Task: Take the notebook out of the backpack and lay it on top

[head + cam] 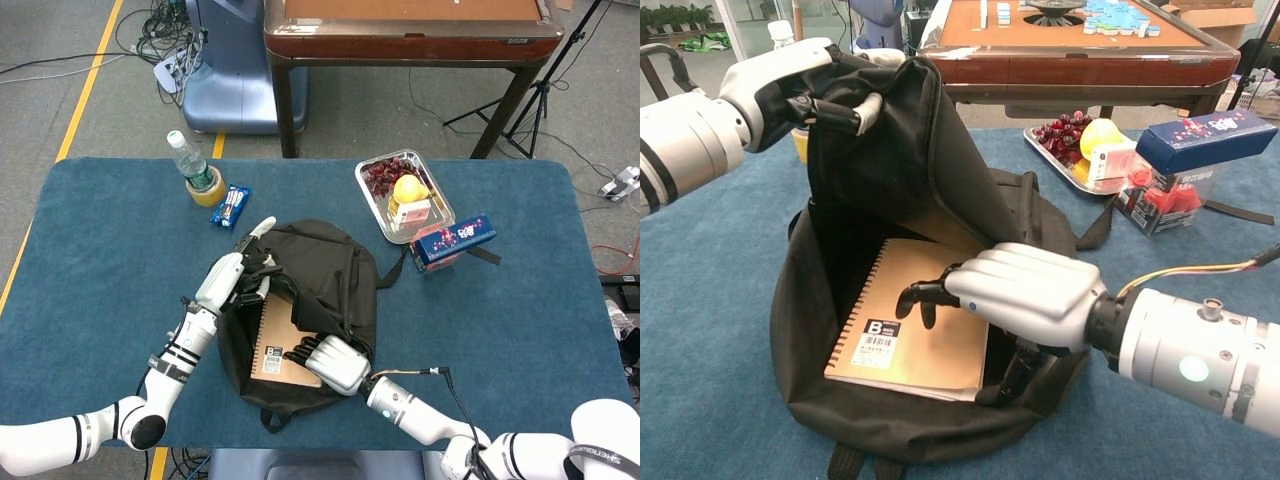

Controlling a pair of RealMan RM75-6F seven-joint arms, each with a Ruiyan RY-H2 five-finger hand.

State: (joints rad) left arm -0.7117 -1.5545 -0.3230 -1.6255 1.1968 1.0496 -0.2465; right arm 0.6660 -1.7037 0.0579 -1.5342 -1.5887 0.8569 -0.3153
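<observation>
**Operator:** Report status, starting at the robot's left.

**Technician:** The left hand (790, 85) grips the backpack (930, 170) flap, fingers closed on the fabric and lifting it clear of the opening. Below those fingers the notebook (910, 330) lies flat inside the bag, spiral edge on the side away from the right hand. The right hand (1025, 290) is over the notebook's near-right portion, fingers (925, 293) spread across the cover and thumb low at the cover's edge. Whether the thumb is already under the cover cannot be determined, so a grip is not confirmed.

**Operator:** Failure modes?

**Technician:** Three, by judgement.
1. If the right fingers close on the top cover only, the cover may peel open and the notebook stay in the bag.
2. If the left hand's hold on the flap slips, the fabric drops onto the right fingers and blocks extraction.
3. If the notebook is pulled toward the right hand, its corner or spiral may snag the opening's rim and drag the bag.

**Operator:** Anything beyond the right fingers?

**Technician:** The metal tray (372, 199) of fruit and the blue box (453, 240) sit well apart; little collision risk.
</observation>
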